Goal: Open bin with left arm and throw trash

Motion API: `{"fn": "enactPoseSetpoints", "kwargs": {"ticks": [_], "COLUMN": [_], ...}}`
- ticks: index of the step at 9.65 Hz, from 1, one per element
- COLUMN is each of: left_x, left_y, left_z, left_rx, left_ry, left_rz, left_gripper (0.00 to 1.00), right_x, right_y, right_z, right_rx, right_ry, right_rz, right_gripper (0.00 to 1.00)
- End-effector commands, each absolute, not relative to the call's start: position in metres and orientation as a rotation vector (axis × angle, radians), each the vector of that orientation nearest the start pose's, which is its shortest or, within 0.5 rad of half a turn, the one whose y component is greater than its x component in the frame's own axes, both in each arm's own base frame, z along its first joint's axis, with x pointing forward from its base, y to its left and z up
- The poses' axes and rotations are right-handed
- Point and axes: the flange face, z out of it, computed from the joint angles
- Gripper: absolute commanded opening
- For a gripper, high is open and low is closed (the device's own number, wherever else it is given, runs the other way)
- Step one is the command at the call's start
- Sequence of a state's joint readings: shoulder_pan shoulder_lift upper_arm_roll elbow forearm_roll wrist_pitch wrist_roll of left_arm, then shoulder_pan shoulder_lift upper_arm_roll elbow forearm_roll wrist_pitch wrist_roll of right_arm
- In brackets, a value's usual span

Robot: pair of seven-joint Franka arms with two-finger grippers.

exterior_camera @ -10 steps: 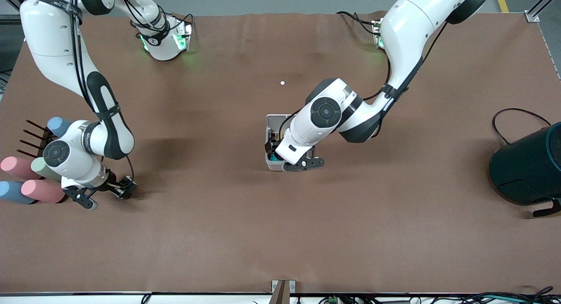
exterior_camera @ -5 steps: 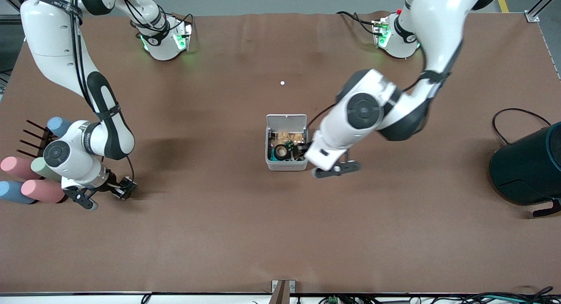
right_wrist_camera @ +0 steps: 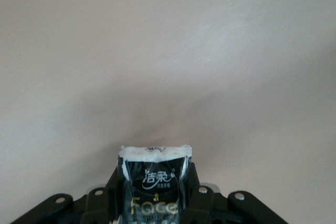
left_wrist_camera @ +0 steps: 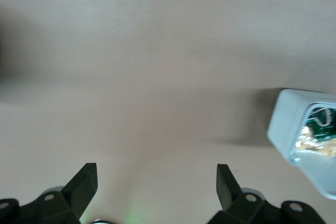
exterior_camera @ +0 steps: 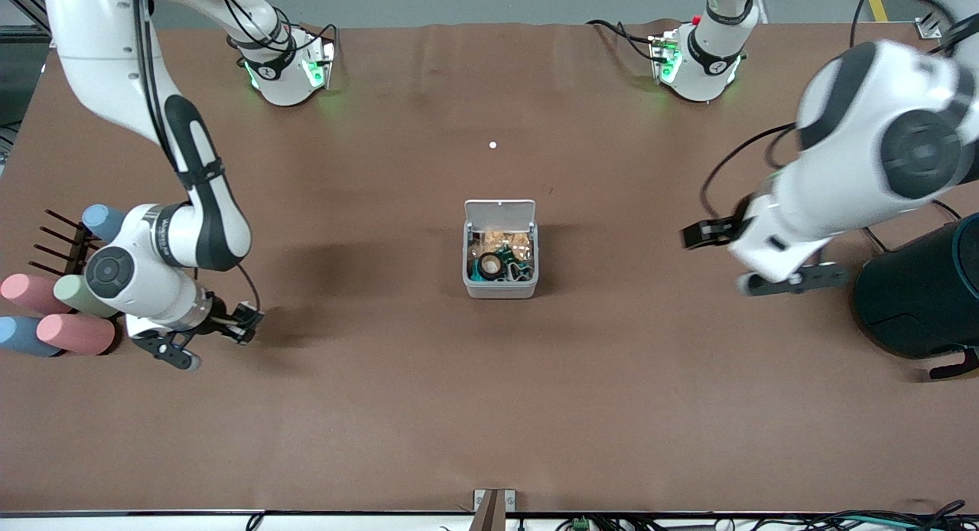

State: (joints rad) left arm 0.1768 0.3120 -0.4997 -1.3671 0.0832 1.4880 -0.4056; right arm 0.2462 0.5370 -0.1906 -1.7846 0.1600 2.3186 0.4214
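The small white-grey bin (exterior_camera: pixel 501 288) stands mid-table with its lid (exterior_camera: pixel 500 211) tipped up and open. Inside lie a black tape roll (exterior_camera: pixel 489 265) and crumpled bits. My left gripper (exterior_camera: pixel 702 232) is open and empty, up over bare table between the bin and the dark drum. In the left wrist view the gripper (left_wrist_camera: pixel 156 184) shows wide-apart fingers, with the open bin (left_wrist_camera: pixel 294 129) at the edge. My right gripper (exterior_camera: pixel 243 322) hangs low near the pastel cylinders. In the right wrist view the gripper (right_wrist_camera: pixel 155 187) is shut on a black wrapper (right_wrist_camera: pixel 155 174) with a white edge.
Pastel cylinders (exterior_camera: pixel 73 333) sit on a dark rack at the right arm's end. A big dark teal-black drum (exterior_camera: pixel 918 294) with a black cable stands at the left arm's end. A tiny white speck (exterior_camera: pixel 492 144) lies nearer the bases than the bin.
My left arm has drawn out of the bin and swung toward the drum, leaving the lid open. My right gripper has shifted slightly toward the bin.
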Motion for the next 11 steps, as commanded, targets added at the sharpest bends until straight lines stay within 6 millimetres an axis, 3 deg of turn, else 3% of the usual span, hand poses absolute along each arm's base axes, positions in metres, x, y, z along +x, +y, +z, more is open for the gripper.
{"fn": "enactPoseSetpoints", "kwargs": {"ticks": [1,4,7,8,11], "left_x": [0.590,0.573,0.557,0.554,0.545], "left_y": [-0.102,-0.074,-0.071,-0.060,-0.047], "left_z": [0.583,0.615,0.637,0.643,0.655], "left_rx": [-3.101,-3.094,-3.078,-3.076,-3.104], "left_ry": [-0.102,-0.056,-0.025,-0.029,-0.019], "left_rz": [0.219,0.173,0.156,0.141,0.119], "left_gripper": [1.00,1.00,1.00,1.00,1.00], "right_x": [0.652,0.651,0.630,0.621,0.576], "right_y": [0.113,0.218,0.320,0.343,0.419], "right_z": [0.286,0.323,0.357,0.365,0.349], "right_rx": [-3.004,-2.856,-2.717,-2.690,-2.697], "right_ry": [0.805,1.024,1.167,1.194,1.209], "right_rz": [0.013,-0.055,-0.084,-0.085,-0.044], "right_gripper": [0.49,0.49,0.49,0.49,0.50]}}
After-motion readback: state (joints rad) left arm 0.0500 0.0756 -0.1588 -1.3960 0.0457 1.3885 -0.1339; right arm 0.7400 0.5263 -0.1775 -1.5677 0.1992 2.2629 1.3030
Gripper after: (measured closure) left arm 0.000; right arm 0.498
